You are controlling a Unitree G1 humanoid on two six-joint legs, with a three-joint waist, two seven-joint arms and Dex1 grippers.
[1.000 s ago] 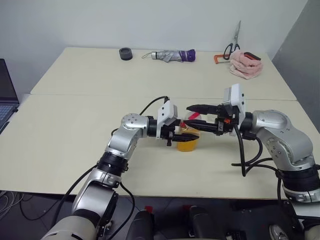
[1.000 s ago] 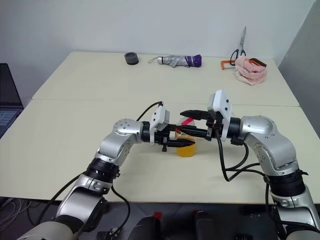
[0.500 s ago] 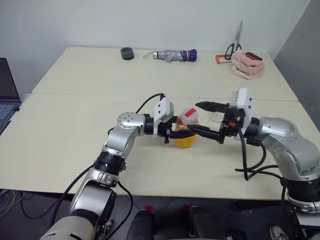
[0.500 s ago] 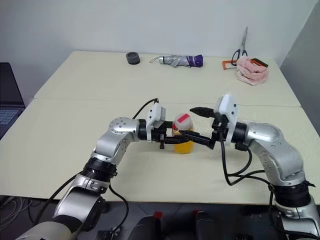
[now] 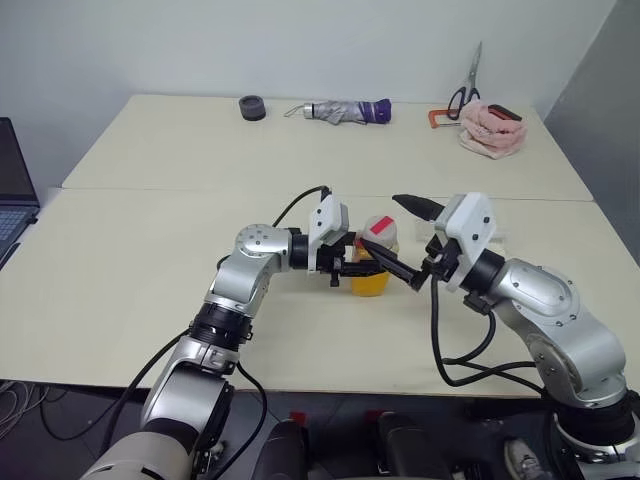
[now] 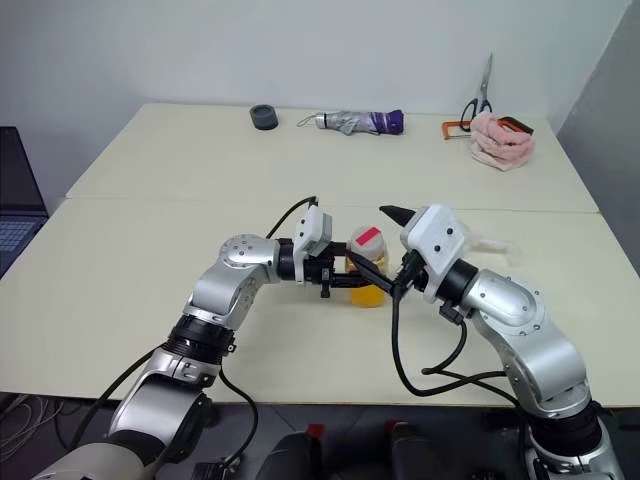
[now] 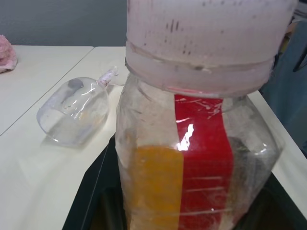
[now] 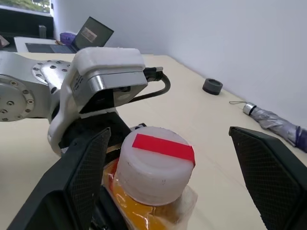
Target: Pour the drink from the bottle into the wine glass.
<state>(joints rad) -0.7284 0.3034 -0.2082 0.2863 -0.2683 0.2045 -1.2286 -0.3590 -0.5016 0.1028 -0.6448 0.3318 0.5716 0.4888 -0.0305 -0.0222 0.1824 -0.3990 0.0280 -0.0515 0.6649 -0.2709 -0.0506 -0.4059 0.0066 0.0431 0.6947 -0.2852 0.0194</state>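
The bottle (image 5: 375, 262) is held upright above the table (image 5: 150, 260), its lower part filled with the orange drink (image 5: 370, 283). It has a whitish cap (image 8: 156, 163) with a red strip across it. My left gripper (image 5: 352, 270) is shut on the bottle's body from the left. My right gripper (image 5: 404, 238) is open, one finger on each side of the cap and neither touching it. The wine glass (image 7: 72, 115) lies on its side on the table beyond the bottle, to the right of my right gripper.
Along the far table edge lie a black tape roll (image 5: 252, 106), a folded umbrella (image 5: 345, 110), scissors (image 5: 466, 88), a red clamp (image 5: 436, 118) and a pink cloth (image 5: 491, 128). A laptop (image 5: 12, 190) sits at the left edge.
My right gripper has opened off the cap and drawn slightly back, its wrist turned and its elbow swung in. The bottle and my left gripper have stayed put.
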